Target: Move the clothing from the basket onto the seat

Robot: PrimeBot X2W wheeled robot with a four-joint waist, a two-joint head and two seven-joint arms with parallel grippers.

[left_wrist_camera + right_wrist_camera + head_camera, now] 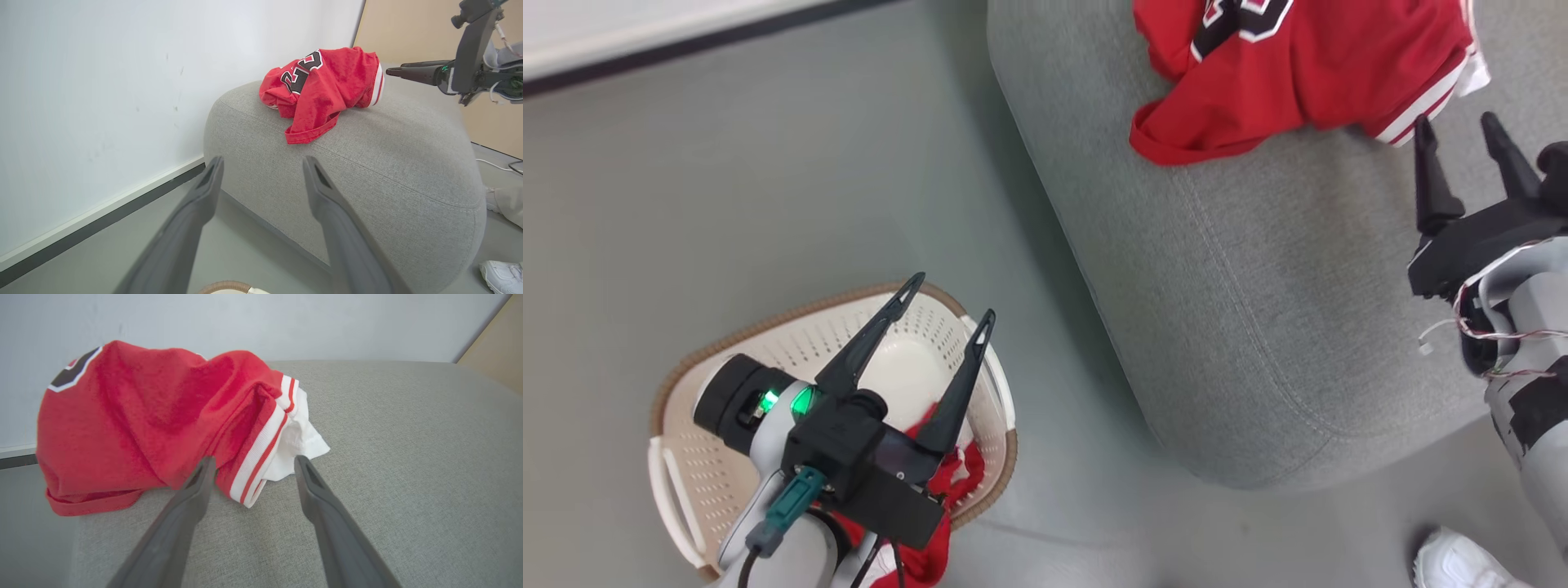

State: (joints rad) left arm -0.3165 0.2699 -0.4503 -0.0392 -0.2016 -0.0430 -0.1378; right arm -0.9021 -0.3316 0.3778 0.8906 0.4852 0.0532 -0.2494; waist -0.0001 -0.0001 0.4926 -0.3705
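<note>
A red garment with a dark white-edged number (1298,73) (327,90) (163,416) lies crumpled on the light-grey seat (1258,310) (388,171) (408,457). My right gripper (1462,135) (251,463) (394,72) stands open just short of its striped hem, holding nothing. The cream basket with the brown rim (711,482) sits on the floor at lower left, with a second red garment (952,482) at its near side, partly hidden by my arm. My left gripper (952,302) (261,163) hangs open above the basket, empty.
Grey floor (768,180) runs between basket and seat. A white wall with a dark skirting (645,49) (102,102) closes the far side. A person's white shoe (1462,563) (504,275) stands by the seat's near corner. A cable (496,165) lies on the floor.
</note>
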